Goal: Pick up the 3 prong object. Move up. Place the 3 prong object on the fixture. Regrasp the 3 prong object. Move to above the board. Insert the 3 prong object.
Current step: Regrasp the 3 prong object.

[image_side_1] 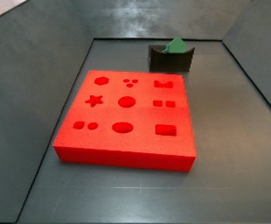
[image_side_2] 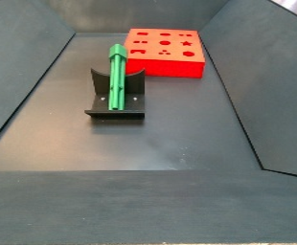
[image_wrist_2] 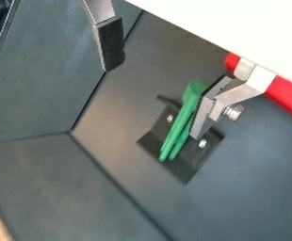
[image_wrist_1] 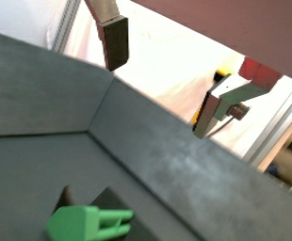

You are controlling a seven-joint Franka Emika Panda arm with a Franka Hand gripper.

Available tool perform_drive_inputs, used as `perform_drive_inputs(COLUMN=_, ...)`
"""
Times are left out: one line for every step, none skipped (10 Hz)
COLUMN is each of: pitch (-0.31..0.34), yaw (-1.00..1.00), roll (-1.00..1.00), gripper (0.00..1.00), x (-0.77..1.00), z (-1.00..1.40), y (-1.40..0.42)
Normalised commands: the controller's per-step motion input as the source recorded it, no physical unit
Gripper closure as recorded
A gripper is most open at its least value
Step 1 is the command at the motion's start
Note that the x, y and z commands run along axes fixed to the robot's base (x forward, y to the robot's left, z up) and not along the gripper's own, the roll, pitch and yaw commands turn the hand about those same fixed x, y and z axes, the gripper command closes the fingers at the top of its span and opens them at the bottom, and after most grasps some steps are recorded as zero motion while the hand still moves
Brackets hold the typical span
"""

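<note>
The 3 prong object is a slender green peg that leans on the dark fixture, seen in both side views. Its top pokes up above the fixture as a green tip. The red board lies flat beside the fixture, with cut-outs in its top. My gripper is out of both side views. In both wrist views the gripper stands open above the peg and the fixture, with nothing between its fingers. In a wrist view the gripper is well apart from the green peg.
Dark sloping walls enclose the grey floor on all sides. A strip of the board shows beyond the fixture in a wrist view.
</note>
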Motion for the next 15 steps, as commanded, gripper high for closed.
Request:
perform_drive_inputs(pitch=0.205, yaw=0.26, roll=0.63, gripper=0.0, x=0.11, z=-0.01, y=-0.05)
perform_drive_inputs(pitch=0.153, yaw=0.27, roll=0.4, gripper=0.0, x=0.11, z=-0.01, y=-0.05)
perform_drive_inputs(pitch=0.113, yaw=0.27, roll=0.28, gripper=0.0, x=0.11, z=0.0, y=-0.04)
perform_drive_inputs(pitch=0.08, yaw=0.27, roll=0.23, gripper=0.0, x=0.1, z=0.0, y=-0.04)
perform_drive_inputs(pitch=0.012, yaw=0.25, roll=0.18, gripper=0.0, x=0.09, z=-0.01, y=-0.05)
perform_drive_inputs(pitch=0.0, yaw=0.23, roll=0.18, gripper=0.0, x=0.09, z=-0.01, y=-0.05)
perform_drive_inputs(pitch=-0.086, yaw=0.23, roll=0.12, gripper=0.0, x=0.04, z=-1.0, y=0.04)
perform_drive_inputs(pitch=-0.102, yaw=0.19, roll=0.11, gripper=0.0, x=0.04, z=-1.0, y=0.04)
perform_drive_inputs(pitch=-0.138, yaw=0.14, roll=0.1, gripper=0.0, x=0.05, z=-1.0, y=0.04)
perform_drive_inputs(pitch=-0.157, yaw=0.09, roll=0.08, gripper=0.0, x=0.05, z=-1.0, y=0.04)
perform_drive_inputs(pitch=-0.165, yaw=0.05, roll=0.07, gripper=0.0, x=0.05, z=-1.0, y=0.04)
perform_drive_inputs(pitch=-0.168, yaw=0.0, roll=0.07, gripper=0.0, x=0.06, z=-1.0, y=0.03)
perform_drive_inputs(pitch=-0.163, yaw=-0.03, roll=0.06, gripper=0.0, x=0.06, z=-1.0, y=0.03)
perform_drive_inputs(pitch=-0.142, yaw=-0.07, roll=0.06, gripper=0.0, x=0.06, z=-1.0, y=0.03)
perform_drive_inputs(pitch=-0.12, yaw=-0.08, roll=0.06, gripper=0.0, x=0.06, z=-1.0, y=0.03)
